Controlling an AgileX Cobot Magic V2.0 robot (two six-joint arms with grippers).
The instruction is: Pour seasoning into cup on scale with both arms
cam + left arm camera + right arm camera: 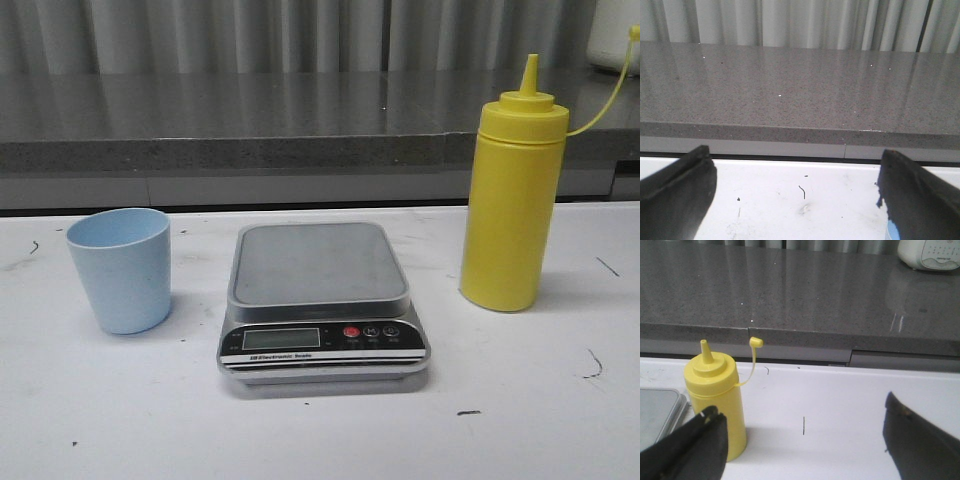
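My left gripper (797, 200) and right gripper (802, 445) both gape wide and empty: the cup (120, 268) stands left of the bare scale (320, 262), the upright seasoning (513, 205) right, nearer my right.

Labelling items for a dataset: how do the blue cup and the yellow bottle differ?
The cup is short, light blue and open-topped; the seasoning bottle is tall, yellow and topped by a pointed nozzle with its tethered cap off. The cup stands left of the scale, the bottle right. Both stand upright on the table, untouched.
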